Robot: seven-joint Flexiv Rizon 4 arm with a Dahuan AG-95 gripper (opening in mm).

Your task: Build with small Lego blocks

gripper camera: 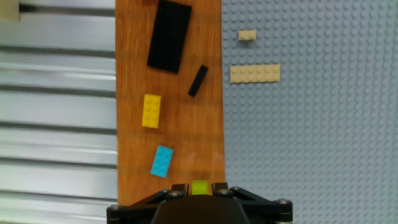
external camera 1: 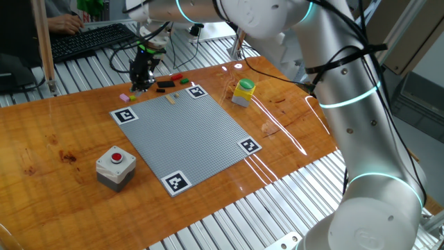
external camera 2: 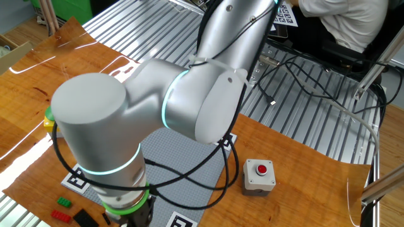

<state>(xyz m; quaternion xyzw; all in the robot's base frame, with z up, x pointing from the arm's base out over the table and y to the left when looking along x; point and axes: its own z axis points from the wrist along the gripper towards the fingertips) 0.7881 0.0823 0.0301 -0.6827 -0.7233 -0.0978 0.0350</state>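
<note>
Over the wooden table, the fingers are empty above a green Lego brick.

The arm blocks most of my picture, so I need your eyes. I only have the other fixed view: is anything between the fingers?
Observer: No. In the hand view a lime-green brick lies on the table below the fingers, not gripped.
Operator: Is anything on the baseplate yet?
Observer: A long tan brick and a short tan brick sit on the grey baseplate, near its edge and apart from each other.
Operator: What lies under the hand?
Observer: The wooden table beside the baseplate, with a blue brick and a yellow brick lying loose on it.
</note>
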